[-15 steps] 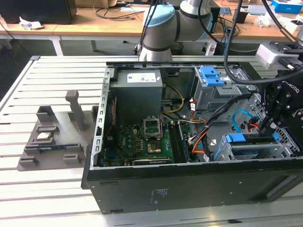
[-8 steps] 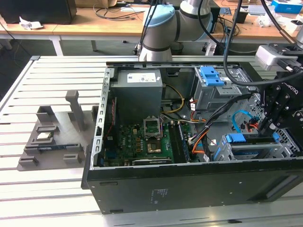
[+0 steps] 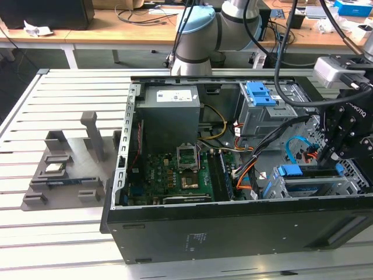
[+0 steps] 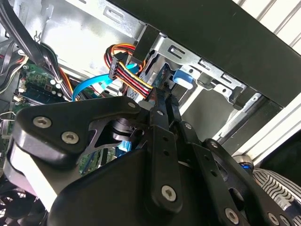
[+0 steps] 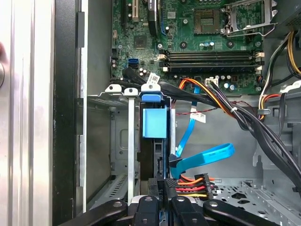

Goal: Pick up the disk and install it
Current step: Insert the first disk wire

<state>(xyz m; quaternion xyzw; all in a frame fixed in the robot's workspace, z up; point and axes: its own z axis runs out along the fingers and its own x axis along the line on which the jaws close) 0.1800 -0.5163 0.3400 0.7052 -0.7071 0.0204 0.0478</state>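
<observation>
The disk [image 3: 307,181] stands on edge in the drive cage [image 3: 349,175] at the front corner of the open computer case, on the exterior view's right. Its bright blue frame shows in the first wrist view, with the disk [image 5: 154,123] seen end-on between the cage's metal walls. My black gripper [image 3: 331,156] hangs over the cage's end, fingers pointing down at the disk. In both wrist views the gripper [image 5: 163,181] [image 4: 165,101] has its fingers close together, shut, their tips at the end of the disk, beside a power plug [image 5: 195,183].
A blue data cable [image 5: 207,157] and bundled wires [image 5: 221,101] run beside the cage. The motherboard [image 3: 180,169], a grey power supply box [image 3: 172,111] and a second blue bracket [image 3: 260,93] fill the case. A grey fixture [image 3: 64,169] with a small chip lies on the slatted table.
</observation>
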